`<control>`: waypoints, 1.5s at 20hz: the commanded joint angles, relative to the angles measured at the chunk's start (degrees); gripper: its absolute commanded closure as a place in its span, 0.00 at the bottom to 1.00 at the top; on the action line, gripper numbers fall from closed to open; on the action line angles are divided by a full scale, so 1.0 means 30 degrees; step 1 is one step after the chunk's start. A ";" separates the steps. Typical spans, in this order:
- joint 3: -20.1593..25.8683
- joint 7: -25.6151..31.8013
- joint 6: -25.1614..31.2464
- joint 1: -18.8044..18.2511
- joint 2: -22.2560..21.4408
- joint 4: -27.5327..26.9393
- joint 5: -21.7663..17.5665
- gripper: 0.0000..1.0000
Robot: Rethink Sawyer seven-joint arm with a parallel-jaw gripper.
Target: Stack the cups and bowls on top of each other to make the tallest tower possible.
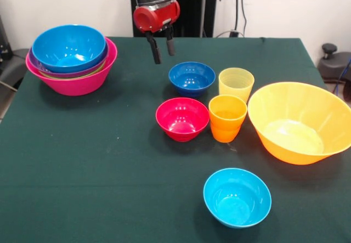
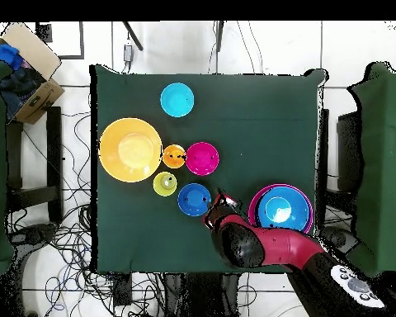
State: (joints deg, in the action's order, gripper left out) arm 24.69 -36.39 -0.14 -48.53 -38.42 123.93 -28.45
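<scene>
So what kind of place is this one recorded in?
Probably a robotics lab: a green-clothed table on a tiled floor, loose cables trailing around it, and a cardboard box of clutter beside it.

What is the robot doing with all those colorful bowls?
It is building a tower of bowls and cups. The tower so far is a big pink bowl with green, purple and sky blue bowls nested inside, at one corner of the table. The gripper hangs open and empty above the table, between the tower and the dark blue bowl. Waiting loose are the red bowl, cyan bowl, big orange bowl, yellow cup and orange cup.
</scene>
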 commanded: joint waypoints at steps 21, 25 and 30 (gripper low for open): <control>0.0259 -0.5698 -0.8276 -0.1387 0.5963 0.0549 -0.4762 0.00; 0.0671 -0.6253 -0.9157 -0.2303 0.7127 0.0099 -0.6505 0.00; -0.1758 -0.5637 -0.9354 -0.0430 0.8281 -0.1739 -0.6811 0.00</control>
State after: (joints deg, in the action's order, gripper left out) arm 21.36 -43.14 -27.40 -54.84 -19.20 126.16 -45.41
